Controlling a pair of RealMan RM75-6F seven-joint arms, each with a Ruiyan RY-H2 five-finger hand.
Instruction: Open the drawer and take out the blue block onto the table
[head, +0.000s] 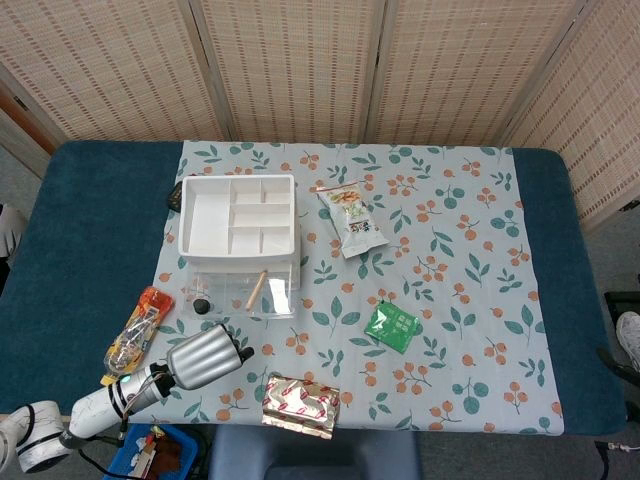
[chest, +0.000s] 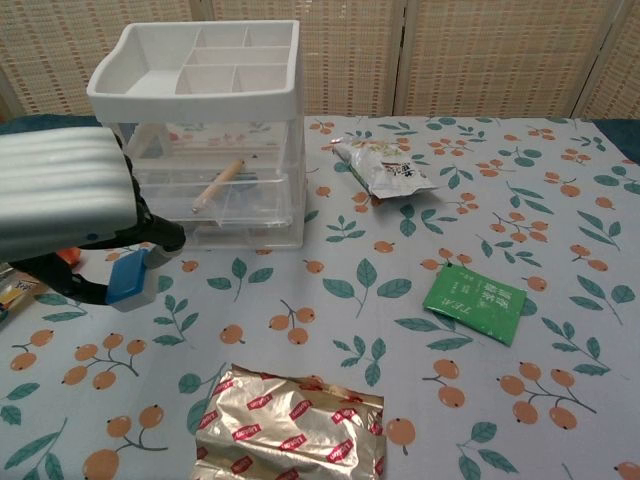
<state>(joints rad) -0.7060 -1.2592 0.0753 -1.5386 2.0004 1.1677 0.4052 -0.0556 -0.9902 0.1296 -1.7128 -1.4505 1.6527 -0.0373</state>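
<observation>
Head view. Left hand (head: 207, 358) out in front of the drawer unit (head: 240, 245), over the tablecloth (head: 440, 300), knuckles up and fingers curled under; blue block not visible from here, probably hidden beneath the palm. Best to lower straight down onto bare cloth and spread the fingers only once the block touches. Snack packet (head: 140, 327) just left of the hand, foil pouch (head: 301, 405) just right of it and nearer the cloth's front edge: narrow gap between them, so no sideways drift. Front edge of the table close behind the hand; better to release toward the drawer unit than away from it. Right hand just in sight at the right edge.

Chest view. Left hand (chest: 75, 205) large at the left, in front of the drawer unit (chest: 205, 150), pinching the blue block (chest: 129, 278) at its fingertips. Block hanging above the cloth, seemingly not yet resting on it, though height hard to judge from this angle. Bare cloth directly under the block. Wooden stick (chest: 218, 185) inside the unit. Open room to the right of the unit as far as the green tea sachet (chest: 474, 304).
</observation>
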